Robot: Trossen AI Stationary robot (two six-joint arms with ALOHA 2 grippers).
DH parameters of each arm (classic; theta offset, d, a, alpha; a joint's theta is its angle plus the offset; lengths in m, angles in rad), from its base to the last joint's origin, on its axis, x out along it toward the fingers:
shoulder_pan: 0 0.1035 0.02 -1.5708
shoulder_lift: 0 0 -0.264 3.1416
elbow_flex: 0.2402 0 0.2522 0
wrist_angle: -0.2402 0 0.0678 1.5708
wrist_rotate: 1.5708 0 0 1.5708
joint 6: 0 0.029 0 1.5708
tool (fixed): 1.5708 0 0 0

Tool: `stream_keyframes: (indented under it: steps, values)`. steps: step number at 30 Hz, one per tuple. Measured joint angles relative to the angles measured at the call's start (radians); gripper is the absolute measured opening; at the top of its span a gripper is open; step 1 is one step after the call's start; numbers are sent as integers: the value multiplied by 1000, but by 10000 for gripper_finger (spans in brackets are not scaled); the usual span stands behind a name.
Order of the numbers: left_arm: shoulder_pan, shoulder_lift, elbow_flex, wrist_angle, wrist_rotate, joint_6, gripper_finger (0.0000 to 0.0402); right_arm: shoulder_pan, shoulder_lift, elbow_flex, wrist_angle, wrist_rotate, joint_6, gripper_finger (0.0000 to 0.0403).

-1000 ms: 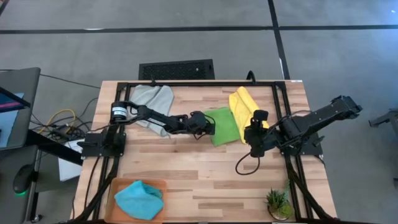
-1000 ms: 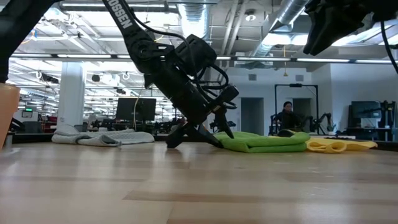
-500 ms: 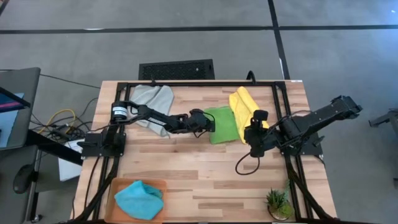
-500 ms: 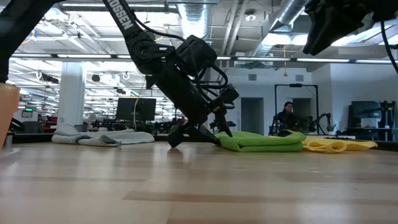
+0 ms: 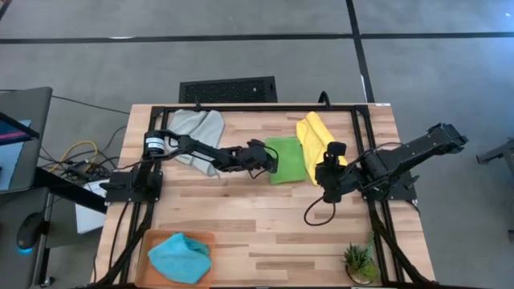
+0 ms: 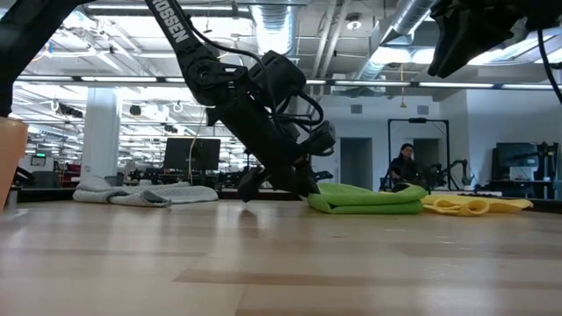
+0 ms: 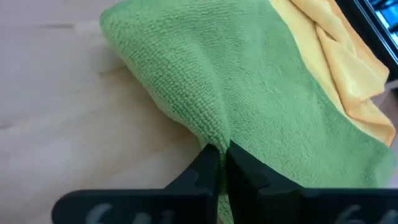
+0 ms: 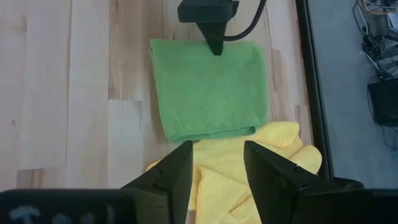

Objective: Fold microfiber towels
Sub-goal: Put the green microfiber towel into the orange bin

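Seemingly low on the table, left end effector (image 5: 271, 163) pinches green towel (image 5: 287, 159) at its near edge.

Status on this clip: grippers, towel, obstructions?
Left gripper shut on folded bright green microfiber towel at its edge. Right gripper open, hovering above crumpled yellow microfiber towel. Yellow towel touches the green one's right side; nothing else in the way.

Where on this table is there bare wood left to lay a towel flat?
Bare: the middle strip between orange tray and potted plant, below both arms. Crowded: the far edge, where grey towel, green towel and yellow towel lie, left tool pinching the green one.
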Motion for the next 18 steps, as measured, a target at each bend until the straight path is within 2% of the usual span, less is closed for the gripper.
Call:
stream_keyframes:
  steps: [11,18]
  values:
    - [-19,-27,1,4,100,112,1,0,0,0,0,0,0,168]
    - [-54,-130,0,-106,96,185,1,0,0,0,8,0,0,168]
